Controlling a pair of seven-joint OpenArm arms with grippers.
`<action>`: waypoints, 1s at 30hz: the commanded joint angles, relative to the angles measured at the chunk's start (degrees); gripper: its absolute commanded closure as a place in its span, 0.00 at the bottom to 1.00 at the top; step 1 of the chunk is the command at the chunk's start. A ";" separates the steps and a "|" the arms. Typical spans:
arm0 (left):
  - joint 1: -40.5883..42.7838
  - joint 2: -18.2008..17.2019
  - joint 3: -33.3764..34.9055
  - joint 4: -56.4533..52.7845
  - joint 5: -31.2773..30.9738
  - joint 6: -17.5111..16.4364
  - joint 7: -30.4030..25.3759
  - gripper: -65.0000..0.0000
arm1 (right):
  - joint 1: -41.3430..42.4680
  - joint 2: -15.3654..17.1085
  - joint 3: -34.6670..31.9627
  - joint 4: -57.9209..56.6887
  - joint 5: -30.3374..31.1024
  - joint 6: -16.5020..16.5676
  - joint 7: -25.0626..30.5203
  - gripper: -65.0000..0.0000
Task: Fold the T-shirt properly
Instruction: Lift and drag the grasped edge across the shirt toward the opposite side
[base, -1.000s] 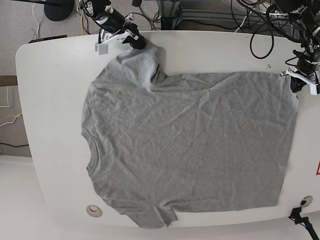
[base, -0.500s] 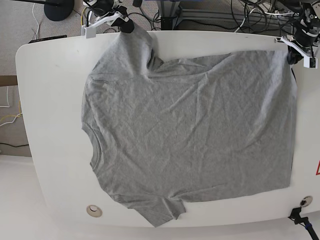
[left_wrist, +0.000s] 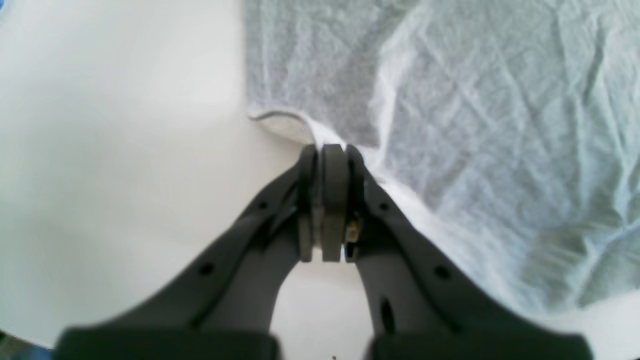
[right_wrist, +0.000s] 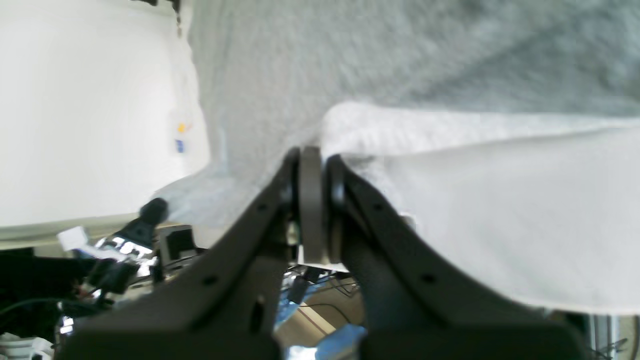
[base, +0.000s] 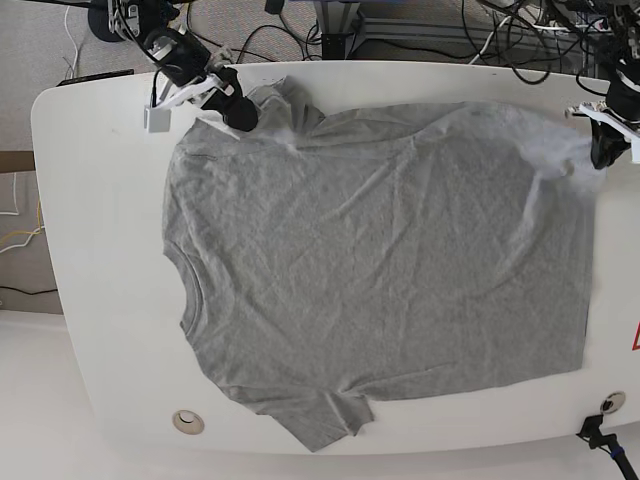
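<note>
The grey T-shirt (base: 380, 260) lies spread flat and wrinkled on the white table (base: 100, 200), its neck towards the left. In the base view my right gripper (base: 238, 112) is at the far left, shut on the far sleeve. My left gripper (base: 603, 152) is at the far right, shut on the far hem corner, which is raised off the table. The left wrist view shows the left gripper (left_wrist: 332, 150) pinching a cloth edge (left_wrist: 490, 125). In the right wrist view the right gripper (right_wrist: 312, 152) is clamped on bunched fabric (right_wrist: 450, 60). No lettering shows.
A round grommet hole (base: 187, 421) sits near the table's front left edge. A black clamp (base: 600, 430) is at the front right corner. Cables and stands (base: 420, 30) crowd the floor behind the table's far edge.
Both grippers, still shut on the shirt, pulled its far edge up and back, and are still raised. The shirt now lies flatter and a little nearer the far edge.
</note>
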 joint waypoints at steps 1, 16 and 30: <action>-3.96 -0.92 -0.77 0.74 -0.30 0.38 3.29 1.00 | 3.10 1.42 -0.18 0.93 2.41 0.91 0.52 1.00; -21.02 -0.92 -0.33 -9.63 10.42 0.38 12.87 1.00 | 25.34 1.60 -2.29 -13.49 3.90 0.91 -1.32 1.00; -34.38 -1.19 0.99 -21.85 21.15 0.21 12.78 1.00 | 48.02 1.33 -2.38 -36.61 3.55 1.52 -4.31 1.00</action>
